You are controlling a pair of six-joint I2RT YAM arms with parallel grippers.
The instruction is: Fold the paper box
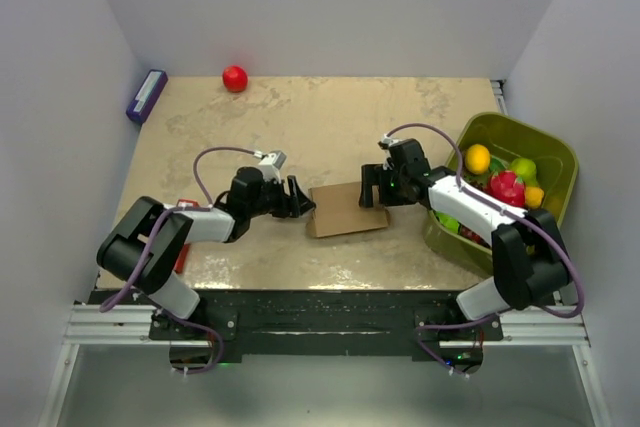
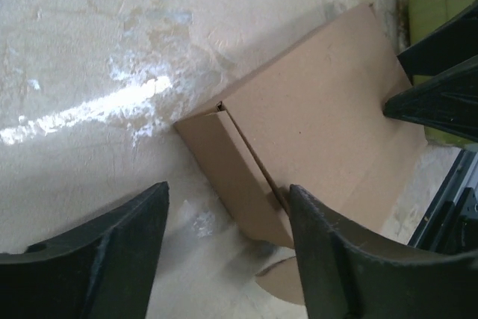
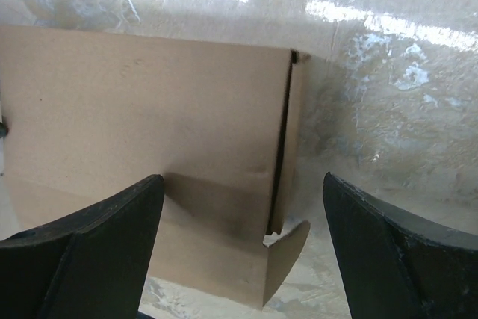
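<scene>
The paper box (image 1: pixel 346 209) is plain brown cardboard, lying flat near the table's middle front, with a side flap folded up at each end. My left gripper (image 1: pixel 297 198) is open at the box's left end; in the left wrist view one finger (image 2: pixel 336 252) touches the box (image 2: pixel 314 125) and its raised flap. My right gripper (image 1: pixel 372 187) is open at the box's right end; in the right wrist view the box (image 3: pixel 149 110) and a rounded tab (image 3: pixel 287 248) lie between its fingers.
A green basket (image 1: pixel 555 162) of toy fruit stands at the right edge. A red ball (image 1: pixel 234 78) lies at the back. A small purple box (image 1: pixel 146 95) lies at the back left. A red flat pack (image 1: pixel 183 237) lies under the left arm.
</scene>
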